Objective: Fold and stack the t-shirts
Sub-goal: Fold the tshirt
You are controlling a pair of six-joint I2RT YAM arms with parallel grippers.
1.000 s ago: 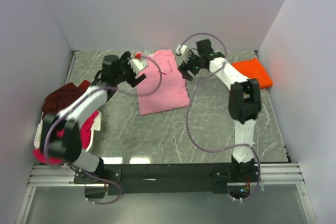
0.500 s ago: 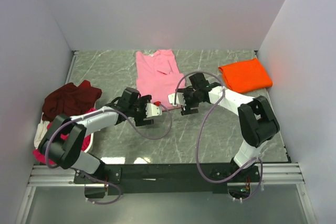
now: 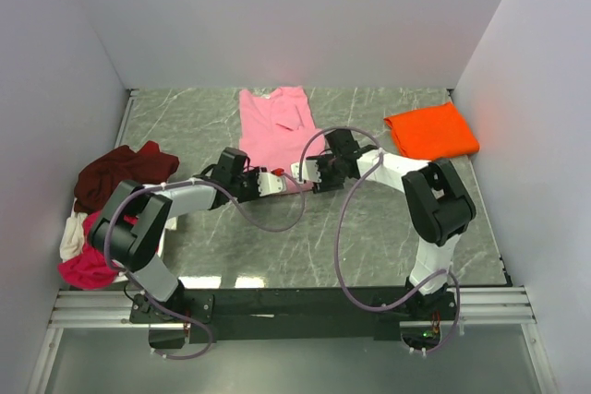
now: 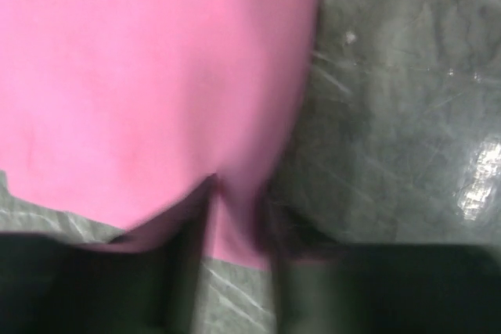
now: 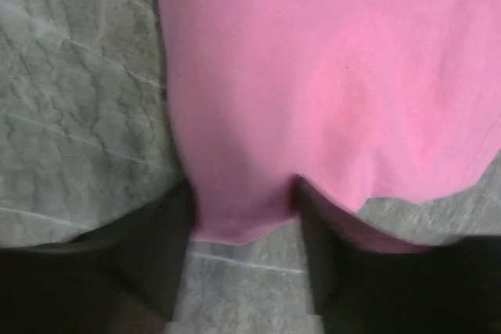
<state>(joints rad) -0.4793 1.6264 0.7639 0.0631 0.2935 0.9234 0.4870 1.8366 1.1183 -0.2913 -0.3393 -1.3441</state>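
Observation:
A light pink t-shirt (image 3: 277,131) lies flat at the middle back of the table, folded into a long strip. My left gripper (image 3: 274,179) is at its near hem, left part. In the left wrist view the blurred fingers (image 4: 184,271) straddle the pink hem (image 4: 235,232), with a gap and bare table between them. My right gripper (image 3: 302,173) is at the near right corner, its jaws apart round the pink edge (image 5: 243,217). A folded orange t-shirt (image 3: 432,131) lies at the back right.
A heap of t-shirts sits at the left edge: dark maroon (image 3: 120,173), magenta-red (image 3: 88,265) and cream (image 3: 69,237). White walls close in the marbled table (image 3: 369,228) on three sides. Both arms' cables loop over the table's middle.
Both grippers moved from the shirt's far end down to its near hem. In the last half second they edged onto the hem and their jaws narrowed.

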